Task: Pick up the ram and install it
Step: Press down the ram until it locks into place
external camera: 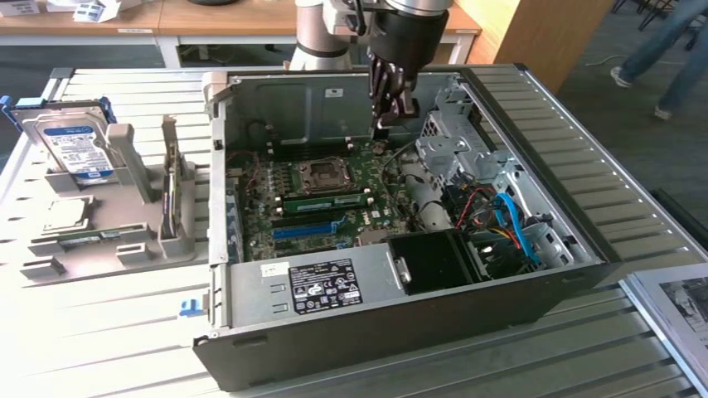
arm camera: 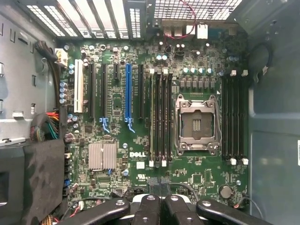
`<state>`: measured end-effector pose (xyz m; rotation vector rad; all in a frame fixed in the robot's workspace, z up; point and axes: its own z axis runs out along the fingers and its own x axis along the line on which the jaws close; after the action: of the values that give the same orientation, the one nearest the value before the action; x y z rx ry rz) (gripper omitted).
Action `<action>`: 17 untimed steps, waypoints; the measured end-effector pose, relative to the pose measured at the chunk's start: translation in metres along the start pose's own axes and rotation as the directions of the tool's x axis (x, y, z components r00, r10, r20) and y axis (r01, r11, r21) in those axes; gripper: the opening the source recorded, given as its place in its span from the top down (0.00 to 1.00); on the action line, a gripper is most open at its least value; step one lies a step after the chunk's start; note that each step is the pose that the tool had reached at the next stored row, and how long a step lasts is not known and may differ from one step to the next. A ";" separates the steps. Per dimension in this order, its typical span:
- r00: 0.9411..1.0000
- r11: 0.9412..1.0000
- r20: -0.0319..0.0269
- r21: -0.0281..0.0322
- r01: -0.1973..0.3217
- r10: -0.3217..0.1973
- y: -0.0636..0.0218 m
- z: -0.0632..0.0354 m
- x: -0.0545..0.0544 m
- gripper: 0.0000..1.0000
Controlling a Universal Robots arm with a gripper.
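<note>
The ram [external camera: 324, 200] stands on edge in a motherboard [external camera: 366, 217] slot just beside the processor socket [external camera: 324, 172], between that socket and the blue slot [external camera: 304, 229]. The gripper [external camera: 384, 124] hangs above the board near the socket, clear of the ram. Its jaws are closed together and hold nothing.

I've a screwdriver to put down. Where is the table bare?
Bare table slats lie before the grey holder, at the exterior view's left of the computer case, and in a strip on the case's other side. Crowded: inside the case, where the gripper hangs above the motherboard beside tangled cables.
</note>
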<state>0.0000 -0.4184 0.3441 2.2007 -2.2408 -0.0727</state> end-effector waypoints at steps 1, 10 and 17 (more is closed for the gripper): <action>1.000 1.000 0.000 0.000 0.000 0.000 -0.0001 0.0010 0.000 0.90; 1.000 1.000 0.000 0.000 0.000 0.000 -0.0004 0.0116 0.000 0.90; 1.000 1.000 0.000 0.000 0.000 0.000 -0.0006 0.0198 0.001 0.90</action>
<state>0.0000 -0.4186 0.3242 2.2006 -2.2409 -0.0727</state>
